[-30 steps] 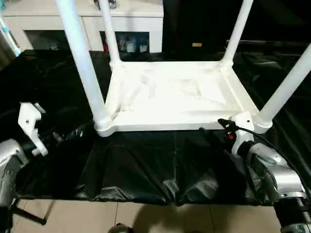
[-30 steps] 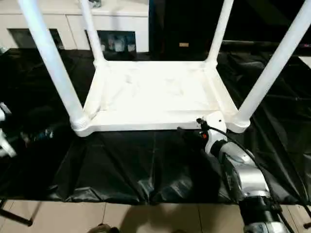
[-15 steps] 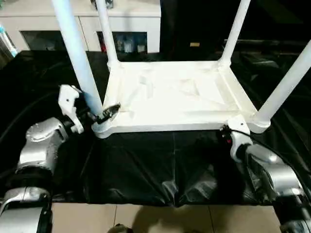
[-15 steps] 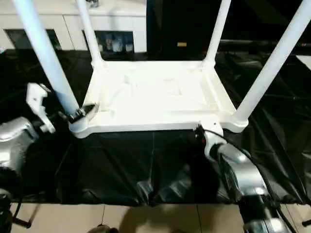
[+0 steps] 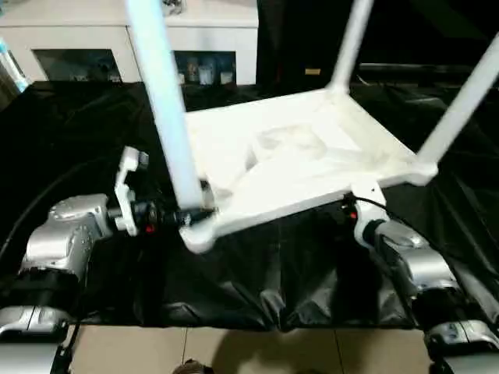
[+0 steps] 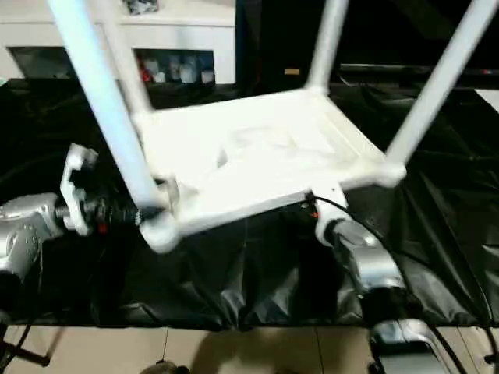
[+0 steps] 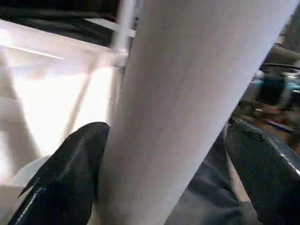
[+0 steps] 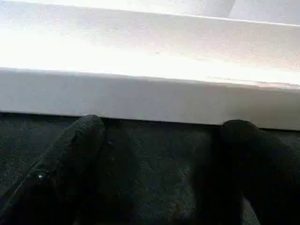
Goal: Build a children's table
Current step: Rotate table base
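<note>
The white children's table lies upside down on the black cloth, its top (image 5: 304, 152) turned askew and tipped, with its legs pointing up. My left gripper (image 5: 191, 216) is open around the base of the near left leg (image 5: 165, 109), by the corner socket (image 5: 196, 234). In the left wrist view the leg (image 7: 187, 93) stands between the black fingers (image 7: 70, 173); one touches it and the other stands a little off. My right gripper (image 5: 347, 212) is open, low at the table's near edge (image 8: 150, 93), with its fingers (image 8: 70, 159) on the cloth under the rim.
A black cloth (image 5: 257, 273) covers the work surface and ends at tiled floor (image 5: 234, 351) near me. A white cabinet with glass doors (image 5: 101, 35) stands behind at the left. The other legs (image 5: 460, 101) rise at the right and back.
The table has turned and tipped: its near left corner has swung toward me and its right side has moved away. My left gripper has moved right onto the leg's base.
</note>
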